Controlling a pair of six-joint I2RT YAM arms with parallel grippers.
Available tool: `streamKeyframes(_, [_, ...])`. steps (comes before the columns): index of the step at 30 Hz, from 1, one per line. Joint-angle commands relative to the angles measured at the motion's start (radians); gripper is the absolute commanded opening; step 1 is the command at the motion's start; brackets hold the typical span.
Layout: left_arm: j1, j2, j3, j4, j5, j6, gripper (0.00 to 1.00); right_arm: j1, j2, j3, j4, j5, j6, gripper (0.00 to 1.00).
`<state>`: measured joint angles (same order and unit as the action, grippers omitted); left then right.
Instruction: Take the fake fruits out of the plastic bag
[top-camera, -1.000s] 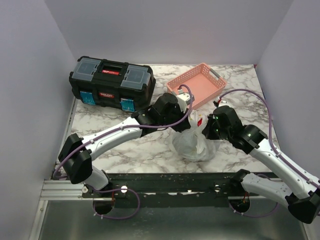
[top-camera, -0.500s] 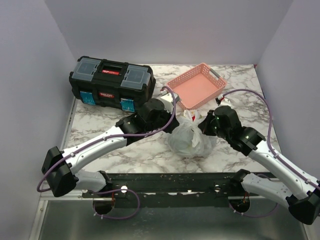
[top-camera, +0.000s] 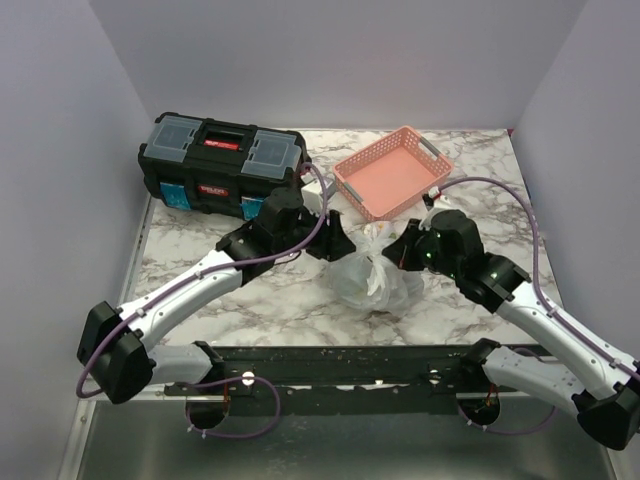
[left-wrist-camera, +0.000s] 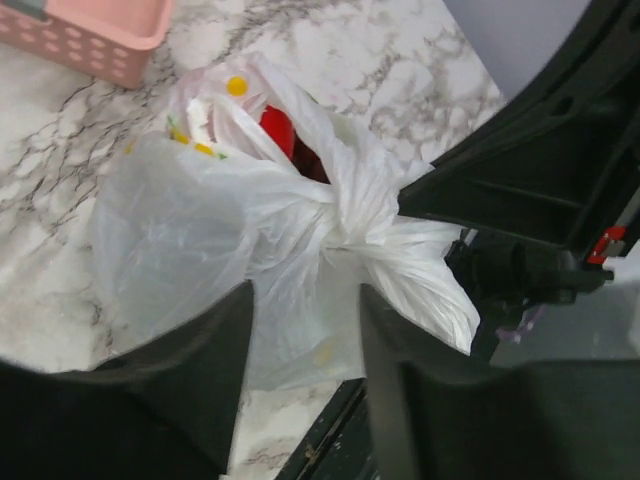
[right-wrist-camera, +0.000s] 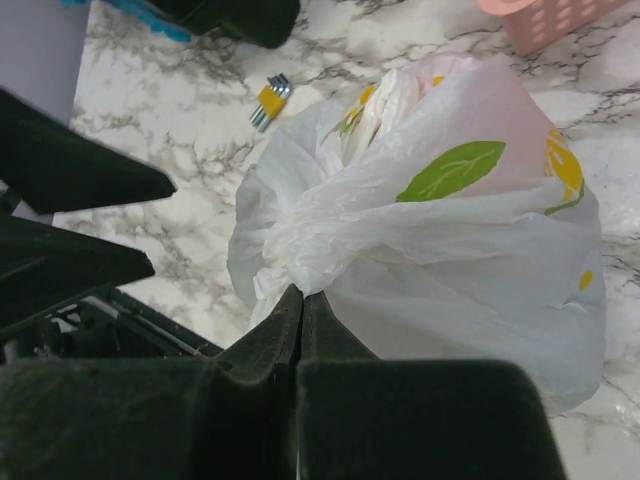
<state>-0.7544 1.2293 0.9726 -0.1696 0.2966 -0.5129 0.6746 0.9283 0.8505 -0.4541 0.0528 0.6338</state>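
Your left gripper (left-wrist-camera: 305, 296) has drawn back leftward and parted its fingers, with the plastic bag (top-camera: 365, 281) at mid-frame showing between them. Your right gripper (right-wrist-camera: 302, 298) pinches the bag's bunched neck. A red apple (left-wrist-camera: 277, 131) peeks out inside. The toolbox (top-camera: 220, 165) label at upper left is unreadable.

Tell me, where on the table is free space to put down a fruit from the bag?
Bare marble lies between the pink basket and the right wall, and between the left arm and the near edge, left of the plastic bag. It is crowded around the bag, where the left gripper and right gripper meet, and beside the toolbox.
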Motion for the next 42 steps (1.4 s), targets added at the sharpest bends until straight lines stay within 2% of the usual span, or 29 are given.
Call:
streamKeyframes(1, [0.004,0.084,0.074,0.015,0.199,0.029,0.58,0.006,-0.014,-0.019,0.055,-0.176,-0.058,0.01])
streamKeyframes(4, [0.003,0.136,0.098,0.004,0.243,0.028,0.66,0.006,-0.004,-0.024,0.068,-0.225,-0.064,0.01])
streamKeyframes(6, [0.004,0.146,0.083,0.022,0.242,0.017,0.67,0.005,0.001,-0.03,0.085,-0.243,-0.062,0.01])
streamKeyframes(10, [0.003,0.15,0.063,0.006,0.188,0.022,0.69,0.006,0.029,-0.026,0.088,-0.315,-0.07,0.01])
streamKeyframes(19, [0.032,0.109,0.06,-0.037,0.07,0.014,0.76,0.006,0.027,-0.044,0.08,-0.313,-0.083,0.01])
streamKeyframes(26, [0.043,0.185,0.086,-0.047,0.156,0.002,0.78,0.006,0.024,-0.045,0.075,-0.298,-0.083,0.01])
streamKeyframes(33, [-0.004,0.227,0.076,-0.03,0.178,0.017,0.77,0.006,0.007,-0.061,0.079,-0.295,-0.079,0.01])
streamKeyframes(34, [-0.007,0.24,0.091,-0.042,0.169,0.023,0.72,0.006,0.007,-0.063,0.08,-0.296,-0.077,0.01])
streamKeyframes(37, [-0.007,0.258,0.14,-0.083,0.124,0.035,0.48,0.006,0.0,-0.069,0.084,-0.3,-0.071,0.01])
streamKeyframes(40, [0.0,0.234,0.179,-0.126,0.06,0.06,0.27,0.006,-0.011,-0.073,0.083,-0.284,-0.056,0.01])
streamKeyframes(42, [0.013,0.206,0.191,-0.154,-0.001,0.074,0.09,0.006,-0.014,-0.078,0.08,-0.269,-0.051,0.01])
